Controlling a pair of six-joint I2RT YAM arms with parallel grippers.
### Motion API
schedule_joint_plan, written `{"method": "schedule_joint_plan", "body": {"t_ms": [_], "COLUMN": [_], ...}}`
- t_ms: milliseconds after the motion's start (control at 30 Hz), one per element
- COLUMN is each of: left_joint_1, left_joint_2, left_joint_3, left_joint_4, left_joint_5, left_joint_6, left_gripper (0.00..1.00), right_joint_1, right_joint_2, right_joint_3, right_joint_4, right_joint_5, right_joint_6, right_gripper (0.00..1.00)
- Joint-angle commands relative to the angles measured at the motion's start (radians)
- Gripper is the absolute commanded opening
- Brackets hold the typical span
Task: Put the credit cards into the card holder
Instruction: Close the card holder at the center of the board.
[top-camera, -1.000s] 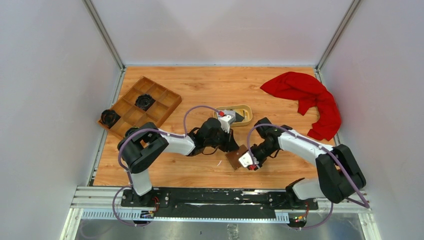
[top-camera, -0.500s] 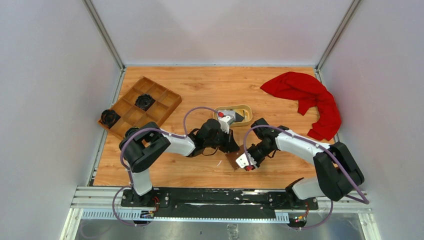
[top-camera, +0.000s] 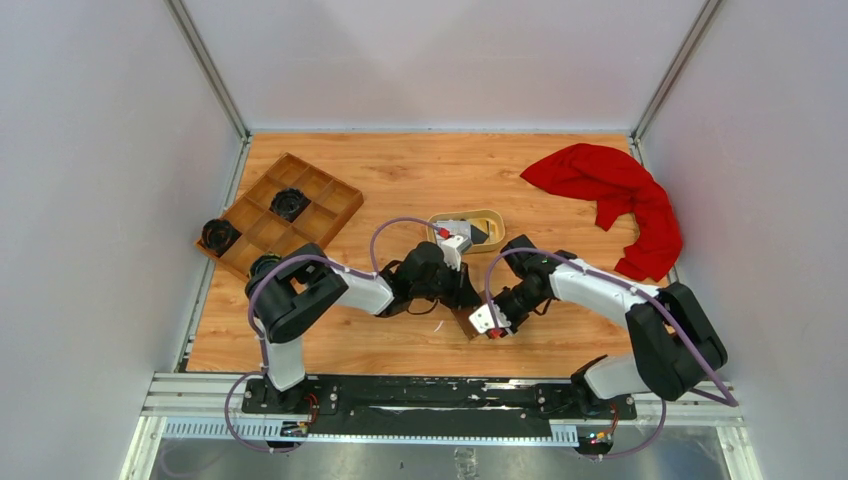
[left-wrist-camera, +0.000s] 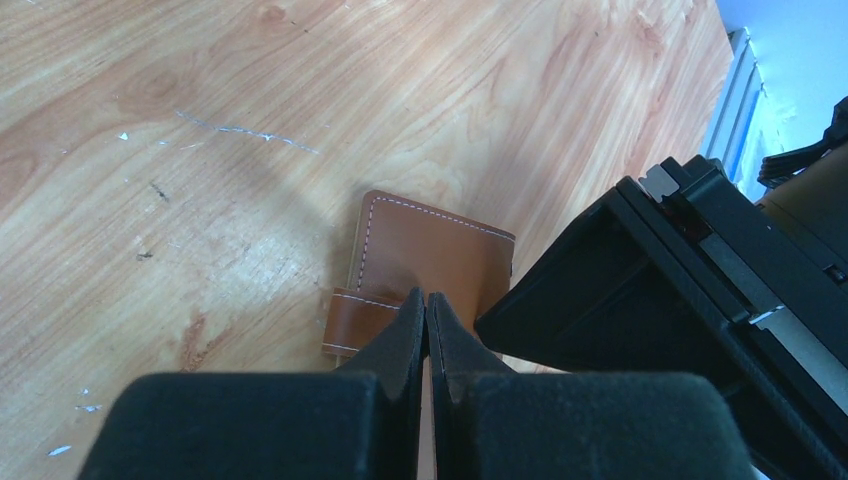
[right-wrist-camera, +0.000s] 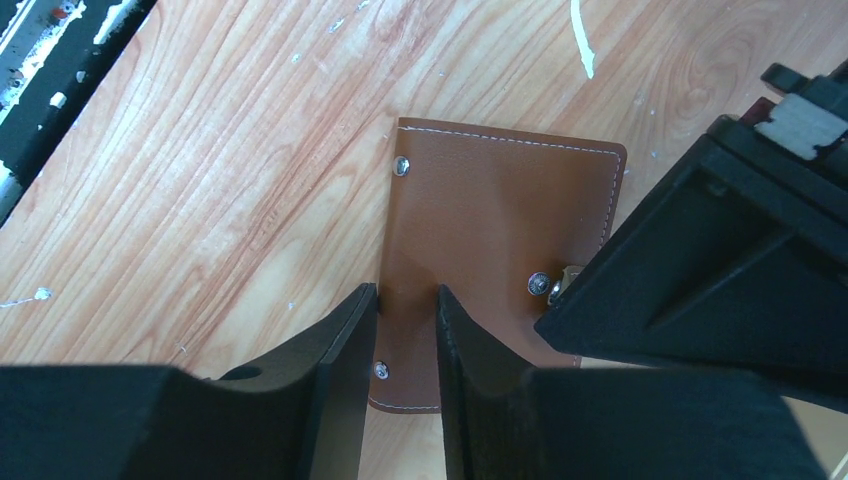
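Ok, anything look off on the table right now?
The tray sits askew, its corner seemingly past the table's left edge. A red cloth lies crumpled far right. Wallet looks intact.

One card holder (right-wrist-camera: 500, 210), one red cloth (top-camera: 610, 195)

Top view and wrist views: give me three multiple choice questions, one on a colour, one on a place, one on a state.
1. The cloth is: A blue; B red; C green.
2. The card holder lies: A on the cloth; B on the table, by the left gripper and right gripper; C lifted off the table.
3. The left gripper is: A shut; B wide open; C closed on the cloth.

Answers:
1 B: it shows bright red at the far right of the top view.
2 B: both wrist views show it flat on the wood at the gripper tips.
3 A: its jaws meet with no gap.
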Motion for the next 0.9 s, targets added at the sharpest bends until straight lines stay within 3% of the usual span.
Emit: {"method": "schedule_joint_plan", "body": {"t_ms": [0, 867], "left_joint_1": [-0.02, -0.03], "left_joint_2": [0.027, -0.002], "left_joint_3": [-0.01, -0.042], "left_joint_4": [0.012, 0.012], "left_joint_5": [0.0, -0.009], "left_joint_6": [-0.014, -0.032], "left_gripper": [0.0, 0.0], "right_joint_1": [0.017, 0.03], "right_joint_2": [0.023, 0.059], "right_joint_3": [0.008, 0.032], "right_joint_4": [-0.017, -0.015], "right_joint_5": [0.045, 0.072], "right_joint_6": [0.021, 0.072], "right_gripper": [0.31, 0.25]}}
